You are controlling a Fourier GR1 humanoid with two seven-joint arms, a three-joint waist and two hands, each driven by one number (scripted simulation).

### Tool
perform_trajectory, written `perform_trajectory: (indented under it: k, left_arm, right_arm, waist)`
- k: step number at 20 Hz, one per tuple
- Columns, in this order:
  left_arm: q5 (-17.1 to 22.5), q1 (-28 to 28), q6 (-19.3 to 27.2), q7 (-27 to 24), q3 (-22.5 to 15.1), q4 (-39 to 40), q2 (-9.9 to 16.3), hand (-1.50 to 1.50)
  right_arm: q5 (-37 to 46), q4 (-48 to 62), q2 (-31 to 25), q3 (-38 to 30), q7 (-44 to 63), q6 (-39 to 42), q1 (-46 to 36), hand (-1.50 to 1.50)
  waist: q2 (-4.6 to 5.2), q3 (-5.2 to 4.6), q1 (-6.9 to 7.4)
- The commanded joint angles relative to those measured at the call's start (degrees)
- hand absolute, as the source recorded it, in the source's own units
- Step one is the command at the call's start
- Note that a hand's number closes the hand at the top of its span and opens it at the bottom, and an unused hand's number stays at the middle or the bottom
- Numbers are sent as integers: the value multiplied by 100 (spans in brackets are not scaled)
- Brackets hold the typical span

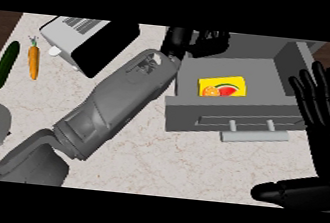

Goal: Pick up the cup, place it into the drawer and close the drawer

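The left robot hand (197, 40) reaches across the marble tabletop (163, 158) on a long grey forearm, and sits at the back edge of the open drawer (230, 117). Its black fingers are curled together up there, but I cannot tell whether they hold anything; I cannot make out the cup anywhere, so it may be hidden inside that hand. Inside the drawer lies a yellow box (223, 87) with fruit printed on it. The drawer's handle (253, 137) faces the near side. The right robot hand (324, 106) stands at the right edge, fingers straight and spread, holding nothing. On the far left lie a carrot (34, 59) and a cucumber (4, 65) side by side, beside a toaster (86, 38).
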Motion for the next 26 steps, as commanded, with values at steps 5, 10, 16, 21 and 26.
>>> perform_trajectory:
  k: [5,10,16,21,26]
  left_arm:
    - [181,-281,356,257,-554,156,0,-150]
    - [644,17,143,-287,-417,-132,0,-150]
    - [1192,-31,-84,-778,-90,-591,0,-150]
    - [1327,187,-112,-727,80,-916,0,-150]
    - [1329,490,-334,-328,445,-1522,609,-150]
  right_arm:
    - [-161,159,45,-20,2,-3,-331,-150]
    - [-75,125,211,107,-147,-57,-172,-150]
    - [-630,155,-4,-183,42,215,-73,-150]
    - [-1120,-199,-270,-491,302,389,48,150]
    - [-585,-288,-714,-249,95,1026,441,150]
  waist:
    - [50,3,-131]
    - [29,-3,-37]
    - [-40,-5,189]
    - [-108,-8,411]
    - [-165,-13,630]
